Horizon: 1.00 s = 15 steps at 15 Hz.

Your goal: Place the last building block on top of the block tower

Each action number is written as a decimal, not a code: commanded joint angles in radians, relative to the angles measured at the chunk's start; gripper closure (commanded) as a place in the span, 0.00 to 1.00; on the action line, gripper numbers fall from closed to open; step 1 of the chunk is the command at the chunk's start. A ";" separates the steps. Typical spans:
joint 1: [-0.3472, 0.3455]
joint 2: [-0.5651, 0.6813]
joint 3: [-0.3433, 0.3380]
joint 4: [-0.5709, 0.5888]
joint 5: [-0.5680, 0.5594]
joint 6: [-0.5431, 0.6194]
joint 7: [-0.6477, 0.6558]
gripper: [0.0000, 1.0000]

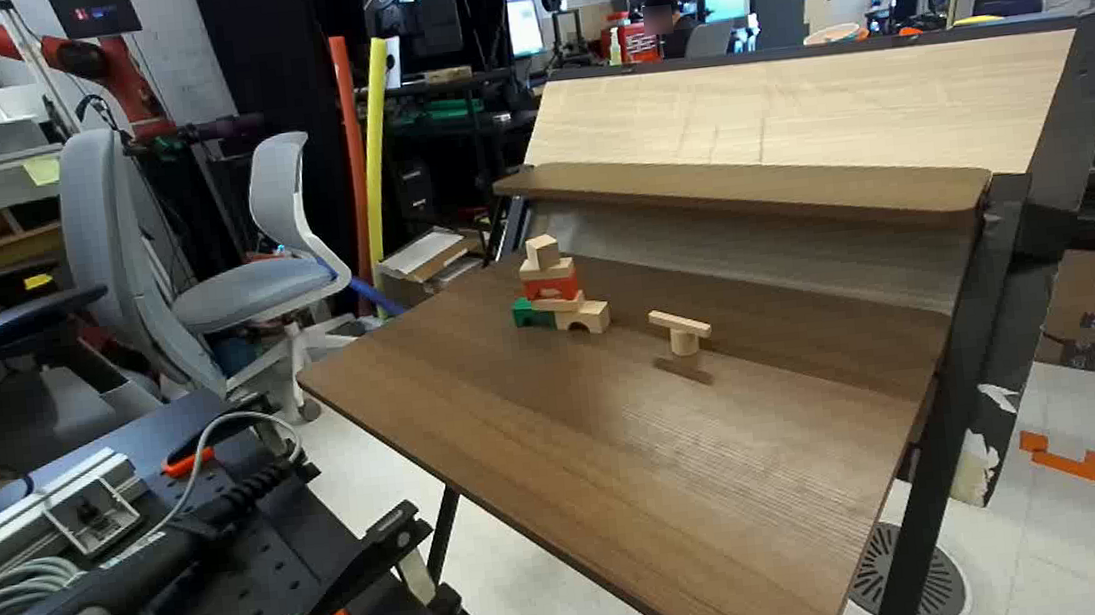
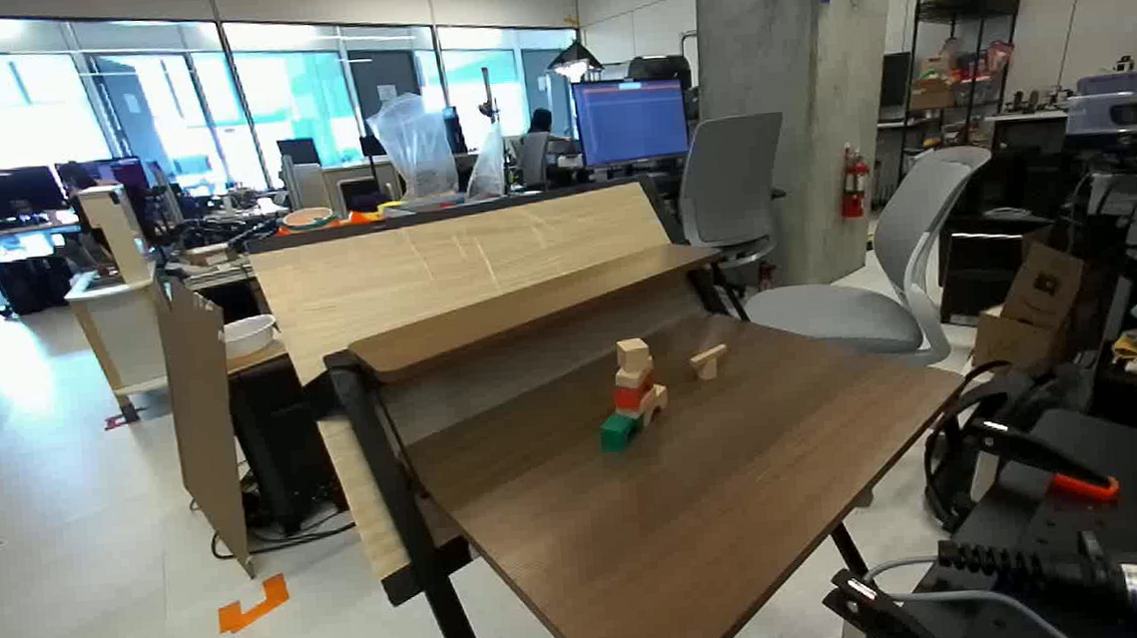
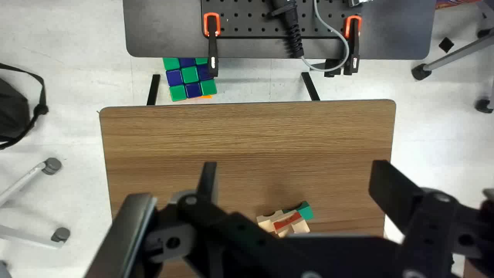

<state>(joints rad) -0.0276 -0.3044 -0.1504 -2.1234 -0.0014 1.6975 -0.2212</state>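
Observation:
The block tower (image 1: 551, 288) stands on the table in both exterior views (image 2: 634, 392). It has a green arch and a tan arch at the bottom, a red piece in the middle and a pale cube on top. The last building block (image 1: 680, 323), pale and elongated, lies across a short upright wooden peg (image 1: 685, 342) beside the tower; it also shows in an exterior view (image 2: 708, 355). In the wrist view my gripper (image 3: 295, 166) is open and empty, high above the table. The tower (image 3: 286, 222) is partly hidden by the gripper body, and the elongated block is out of sight there.
The brown tabletop (image 1: 621, 441) has a raised shelf (image 1: 747, 188) along one long side, close to the blocks. A black bench (image 3: 162, 31) with clamps and a cable stands across a gap from the table. Grey chairs (image 1: 244, 286) stand near the table.

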 commanded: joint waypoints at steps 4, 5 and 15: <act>-0.013 0.001 0.012 0.003 0.003 -0.003 -0.003 0.00; -0.013 0.001 0.012 0.003 0.003 -0.003 -0.003 0.00; -0.011 0.118 0.061 -0.089 0.091 0.436 0.269 0.00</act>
<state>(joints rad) -0.0275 -0.2738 -0.1247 -2.1937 0.0489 1.9571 -0.0782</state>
